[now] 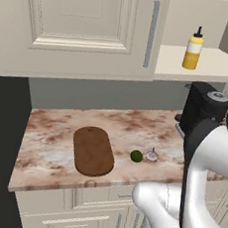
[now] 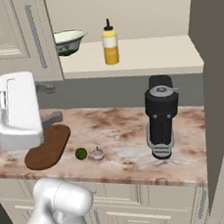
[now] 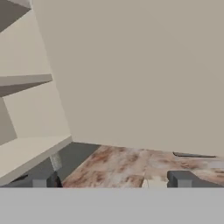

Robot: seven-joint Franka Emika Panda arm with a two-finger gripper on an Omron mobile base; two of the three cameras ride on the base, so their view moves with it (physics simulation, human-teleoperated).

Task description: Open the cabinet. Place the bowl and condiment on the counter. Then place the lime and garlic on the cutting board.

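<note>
The cabinet [image 2: 127, 58] is open. The bowl [image 2: 68, 41] and condiment [image 2: 109, 43] sit on its shelf. The lime [image 1: 136, 156] and garlic [image 1: 152, 155] lie on the worktop [image 1: 49, 134], just beside the cutting board [image 1: 93, 150]. My hand [image 3: 111, 179] is spread apart, empty, maybe near a cabinet door.

Cabinet [image 1: 80, 27]: cream-white, raised-panel door, grey bar handle; right side open, cream shelf exposed.
Bowl [image 2: 69, 40]: pale, green rim, on shelf at left.
Condiment [image 2: 109, 44]: yellow bottle, black nozzle, upright on shelf, right of bowl.
Counter [image 1: 48, 144]: pink-brown marble.
Cutting board [image 1: 93, 150]: dark brown oval, flat on counter.
Lime [image 1: 136, 156] right of board; garlic [image 1: 152, 155] just beside lime.
</note>
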